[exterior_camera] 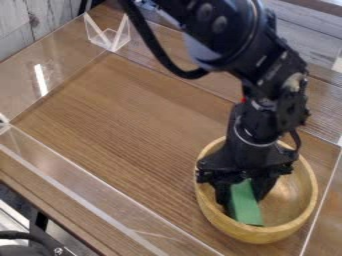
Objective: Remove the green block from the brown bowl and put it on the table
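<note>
Centring the fingers (pixel 215 178) on the green block (pixel 243 205) before lifting from the brown bowl (pixel 297 224); can't tell whether gripping.

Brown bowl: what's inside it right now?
The green block lies inside the brown bowl. The gripper covers its upper end and part of the bowl's interior, so anything there can't be seen.

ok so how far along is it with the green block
Reaching the bowl looks done: the gripper is down inside the brown bowl. In hand now seems to be the grasp, its fingers around the top end of the green block, though a firm grip can't be confirmed. Left: lifting it out and setting it on the table.
</note>
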Action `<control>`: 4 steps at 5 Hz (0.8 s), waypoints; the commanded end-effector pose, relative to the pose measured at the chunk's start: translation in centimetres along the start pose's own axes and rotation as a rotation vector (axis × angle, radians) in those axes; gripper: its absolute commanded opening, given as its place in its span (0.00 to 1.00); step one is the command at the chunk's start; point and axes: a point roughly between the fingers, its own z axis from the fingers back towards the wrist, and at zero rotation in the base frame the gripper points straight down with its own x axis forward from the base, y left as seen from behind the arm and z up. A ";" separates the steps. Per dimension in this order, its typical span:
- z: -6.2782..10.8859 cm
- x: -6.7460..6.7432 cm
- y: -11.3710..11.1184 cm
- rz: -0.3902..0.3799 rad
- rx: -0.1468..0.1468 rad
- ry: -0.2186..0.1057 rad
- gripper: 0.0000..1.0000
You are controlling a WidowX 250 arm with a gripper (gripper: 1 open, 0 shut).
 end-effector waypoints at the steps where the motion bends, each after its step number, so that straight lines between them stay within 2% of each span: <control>1: 2.6 1.6 -0.9 -0.025 -0.070 -0.037 0.00; 2: 3.7 1.5 -1.3 -0.075 -0.086 -0.047 0.00; 3: 3.9 1.2 -1.6 -0.123 -0.090 -0.052 0.00; 4: 5.0 1.2 -2.6 -0.146 -0.091 -0.057 0.00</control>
